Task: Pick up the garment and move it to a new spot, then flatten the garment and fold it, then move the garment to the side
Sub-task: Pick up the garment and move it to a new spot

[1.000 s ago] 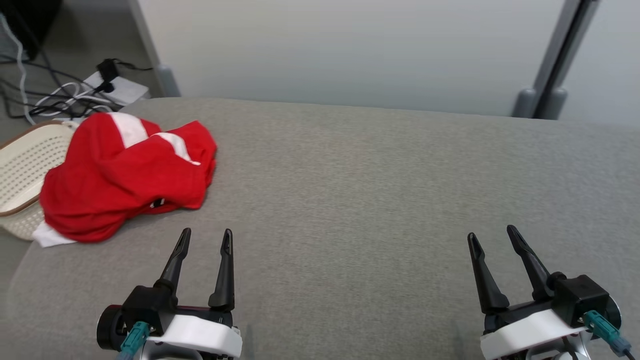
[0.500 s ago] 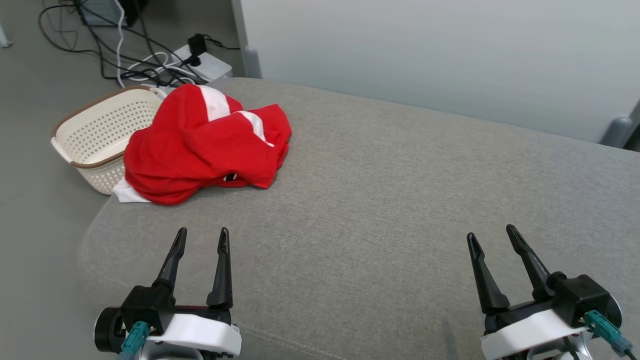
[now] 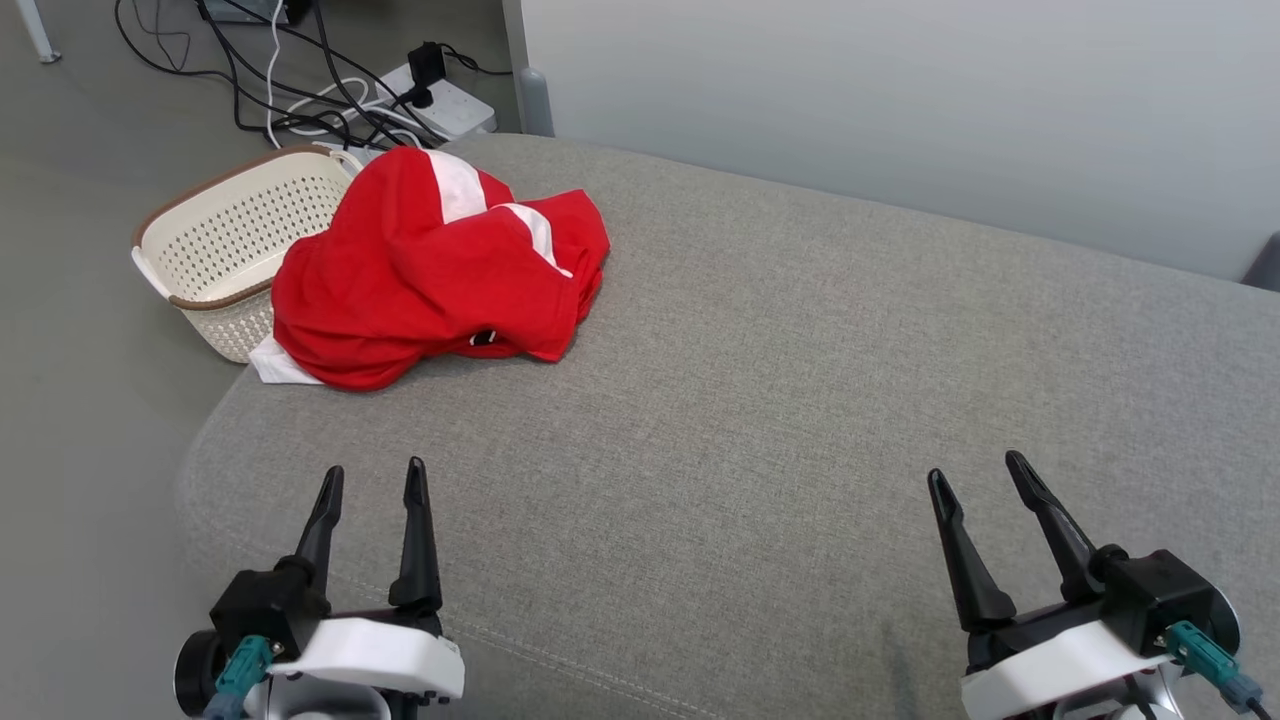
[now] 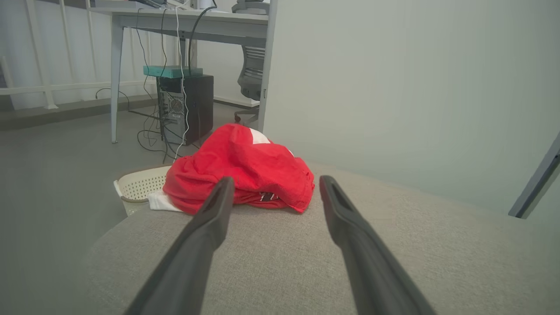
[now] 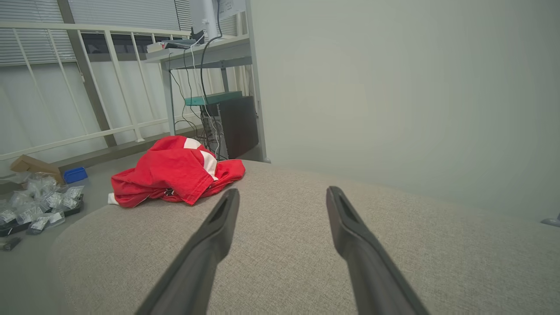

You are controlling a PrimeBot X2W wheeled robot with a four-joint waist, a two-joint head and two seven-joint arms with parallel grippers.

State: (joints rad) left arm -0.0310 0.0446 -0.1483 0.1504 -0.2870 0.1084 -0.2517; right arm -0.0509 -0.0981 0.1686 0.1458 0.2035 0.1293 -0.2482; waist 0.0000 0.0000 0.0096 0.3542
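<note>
The garment [image 3: 440, 275], a red heap with white bands, sits crumpled on the cushion [image 3: 800, 400] at the corner next to the basket [image 3: 215, 325]. Its near white edge hangs just over the cushion's rim on the basket side, and the far end bunches up higher. The heap looks longer across than deep, its long axis running from the basket side slantwise toward the wall, though the folds hide where sleeves or hem lie. It is almost straight ahead of the left gripper [image 3: 372, 468], and in the left wrist view it is framed between the two fingers, a little toward the basket side. That arm is clearly the nearer one, so the pick most likely falls to it: a forward reach, then a drop onto the near fold. The left gripper hovers low over the cushion, short of the heap and apart from it, fingers pointing forward and nearly level, jaws spread wide with nothing between them. The right gripper [image 3: 975, 466] is well away from the basket, at the cushion's other side, posed the same way, equally wide and empty.
</note>
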